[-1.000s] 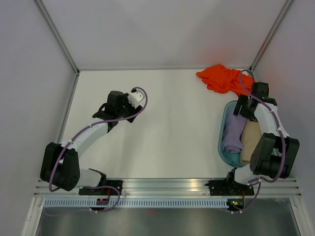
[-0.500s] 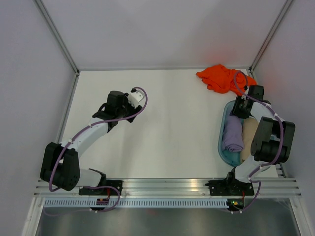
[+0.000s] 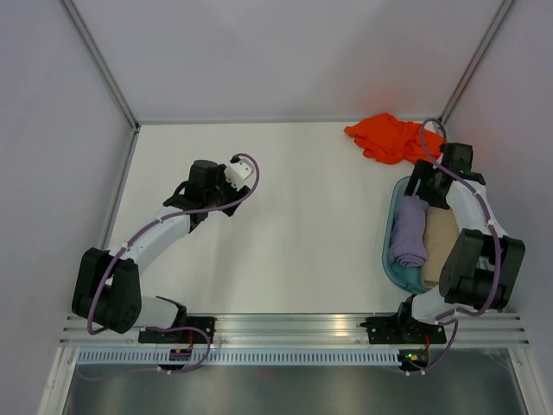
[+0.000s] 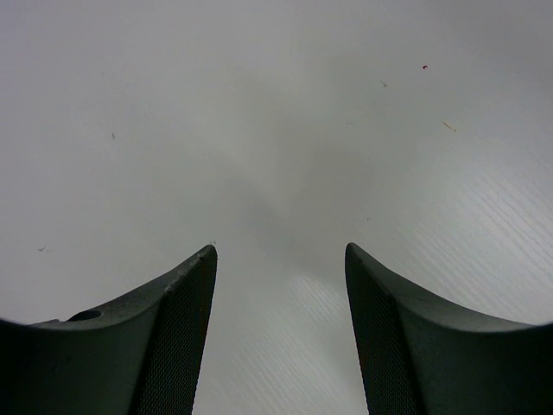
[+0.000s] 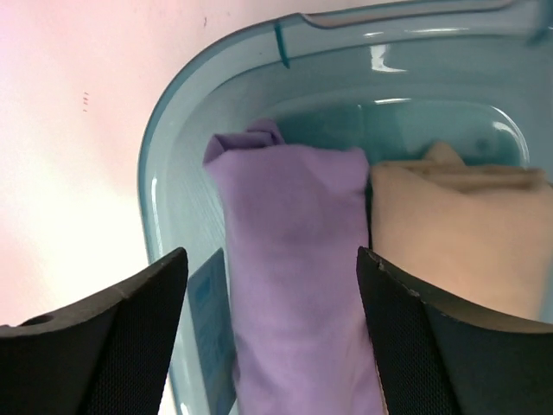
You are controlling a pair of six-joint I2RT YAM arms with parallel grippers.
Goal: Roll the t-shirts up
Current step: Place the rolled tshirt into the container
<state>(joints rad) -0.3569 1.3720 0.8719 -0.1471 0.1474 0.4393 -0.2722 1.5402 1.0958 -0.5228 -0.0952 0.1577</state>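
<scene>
A rolled lavender t-shirt (image 3: pixel 409 235) and a rolled beige t-shirt (image 3: pixel 438 246) lie side by side in the teal tub (image 3: pixel 389 251) at the right. In the right wrist view the lavender roll (image 5: pixel 294 259) lies between my fingers and the beige roll (image 5: pixel 458 233) to its right. A crumpled orange t-shirt (image 3: pixel 389 138) lies at the back right corner. My right gripper (image 3: pixel 429 186) is open above the tub's far end, holding nothing. My left gripper (image 3: pixel 212 203) is open and empty over bare table (image 4: pixel 276 156) at the left.
Grey walls enclose the table on three sides, with metal posts at the back corners. The tub's rim (image 5: pixel 285 35) curves close in front of my right fingers. A metal rail (image 3: pixel 294 327) runs along the near edge.
My right gripper has shifted back and forth over the tub's far end. The left arm has not moved.
</scene>
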